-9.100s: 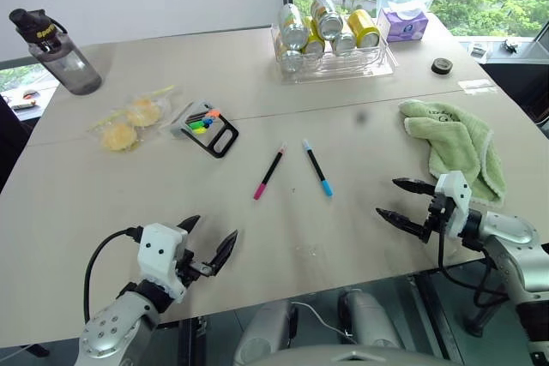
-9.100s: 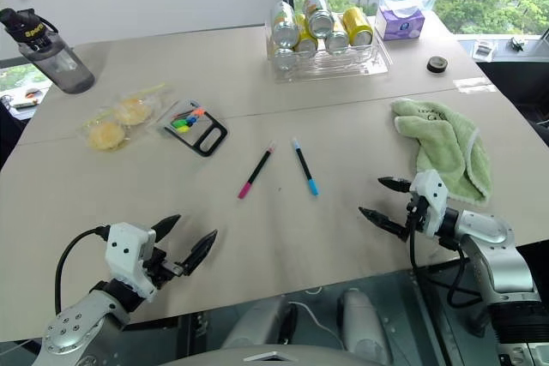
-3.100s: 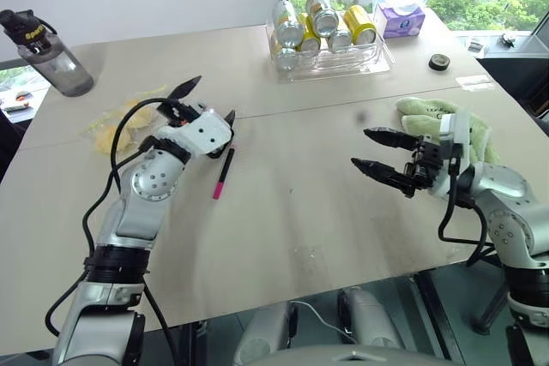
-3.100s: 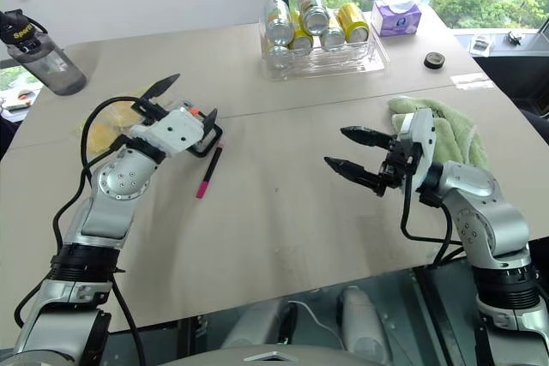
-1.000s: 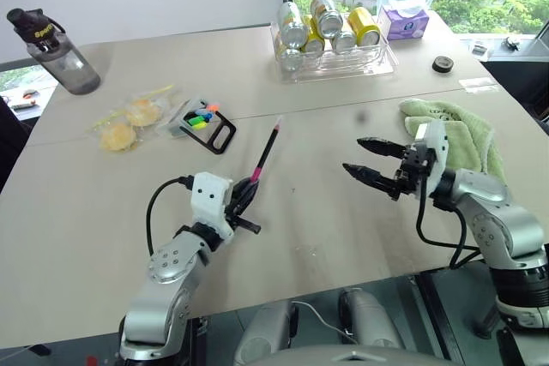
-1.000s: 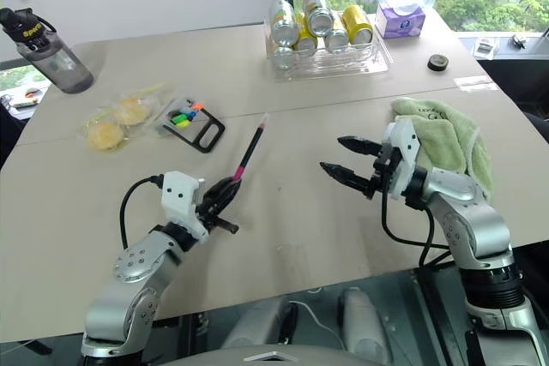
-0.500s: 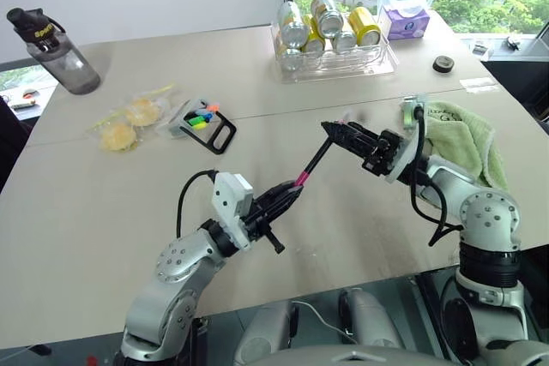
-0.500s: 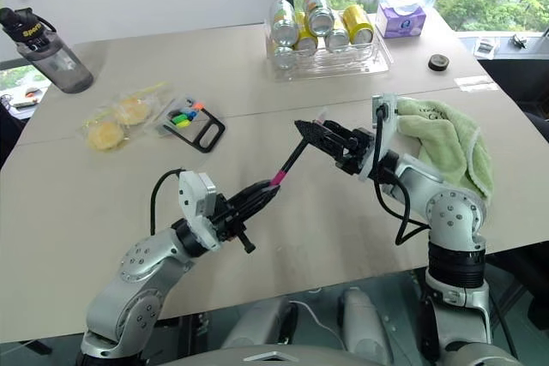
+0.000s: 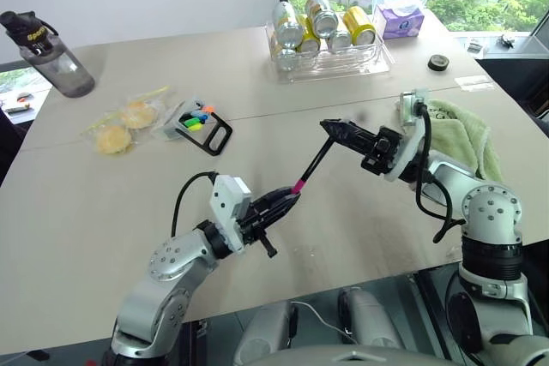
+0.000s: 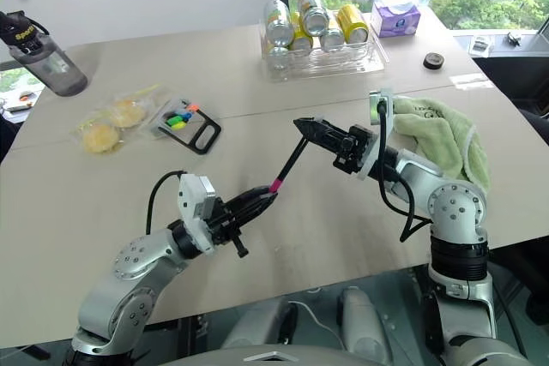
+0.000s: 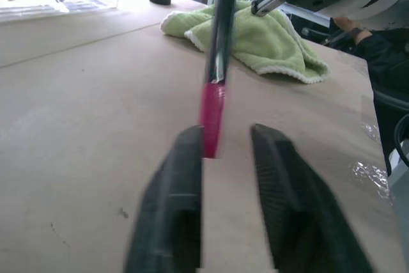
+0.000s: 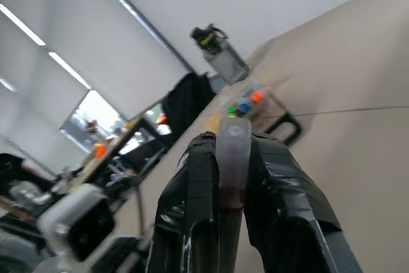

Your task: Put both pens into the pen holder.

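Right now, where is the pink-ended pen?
The pink-ended pen is in the air above the middle of the table, its upper end pinched in the right hand, its pink lower end between the left hand's parted fingers.

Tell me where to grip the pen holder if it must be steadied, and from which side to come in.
Grip the pen holder by its black rectangular loop frame, coming from the near right side. That loop lies flat and open toward the robot, a thin bar that fingers can probably close on, while the grey body behind it carries the coloured marker tips and should stay unblocked for putting pens in.
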Controlling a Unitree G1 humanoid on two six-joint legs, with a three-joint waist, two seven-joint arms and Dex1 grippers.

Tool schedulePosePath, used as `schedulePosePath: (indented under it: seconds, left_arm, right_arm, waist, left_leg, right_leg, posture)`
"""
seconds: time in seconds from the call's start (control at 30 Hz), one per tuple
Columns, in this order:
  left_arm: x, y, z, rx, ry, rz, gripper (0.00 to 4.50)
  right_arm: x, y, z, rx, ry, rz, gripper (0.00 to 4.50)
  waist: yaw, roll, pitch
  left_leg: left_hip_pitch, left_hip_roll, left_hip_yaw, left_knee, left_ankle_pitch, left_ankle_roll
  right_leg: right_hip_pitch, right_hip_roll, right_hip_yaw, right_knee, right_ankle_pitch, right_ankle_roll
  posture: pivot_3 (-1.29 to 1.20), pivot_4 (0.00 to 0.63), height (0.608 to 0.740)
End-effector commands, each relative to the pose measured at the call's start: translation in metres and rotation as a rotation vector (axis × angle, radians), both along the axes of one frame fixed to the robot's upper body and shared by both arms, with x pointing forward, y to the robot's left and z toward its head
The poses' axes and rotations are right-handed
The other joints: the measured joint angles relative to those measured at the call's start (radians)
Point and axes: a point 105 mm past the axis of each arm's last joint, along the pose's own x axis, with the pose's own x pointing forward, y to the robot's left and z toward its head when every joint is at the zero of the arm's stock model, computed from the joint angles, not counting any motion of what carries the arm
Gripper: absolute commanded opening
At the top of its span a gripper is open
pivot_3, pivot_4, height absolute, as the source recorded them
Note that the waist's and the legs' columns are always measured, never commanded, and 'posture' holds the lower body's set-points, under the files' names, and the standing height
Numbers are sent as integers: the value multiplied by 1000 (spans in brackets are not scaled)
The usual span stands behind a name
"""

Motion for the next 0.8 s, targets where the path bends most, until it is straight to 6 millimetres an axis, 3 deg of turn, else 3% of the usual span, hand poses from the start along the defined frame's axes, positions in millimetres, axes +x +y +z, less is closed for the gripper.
schedulePosePath:
  seconds: [0.03,0.2,0.37,0.53,0.63,0.8]
  left_arm:
    - [-3,-1,18,37,-32,-69,2643]
    - [11,10,31,198,-43,-152,2643]
    - [32,9,46,255,-5,-195,2643]
    - [27,1,53,228,69,-315,2643]
    - [30,3,57,252,70,-329,2643]
    - [37,7,62,281,53,-324,2643]
  right_arm:
    - [-2,12,10,-167,-146,25,83]
    - [-2,28,11,-354,-260,99,83]
    - [-8,52,32,-453,-403,194,83]
    - [-19,65,43,-492,-492,274,83]
    - [-24,68,41,-534,-517,322,83]
    - [-25,71,38,-588,-549,345,83]
  waist:
    - [-3,0,0]
    - [-6,0,1]
    - [-7,0,1]
    - [-9,-1,0]
    - [-10,-1,0]
    - [-11,-1,0]
  left_leg:
    - [0,0,0,0,0,0]
    - [0,0,0,0,0,0]
    - [-1,0,0,0,0,0]
    - [-9,0,-1,0,0,0]
    - [-19,0,-1,1,0,0]
    - [-19,0,-1,1,0,-1]
  right_leg:
    - [0,0,0,0,0,0]
    - [0,1,-1,1,0,0]
    - [-1,1,-1,0,0,0]
    - [-9,0,-1,-1,0,0]
    - [-19,0,-2,0,0,0]
    - [-19,-1,-2,1,0,0]
  posture:
    - [0,150,739]
    - [0,150,739]
    - [0,150,739]
    - [0,150,739]
    - [0,150,739]
    - [0,150,739]
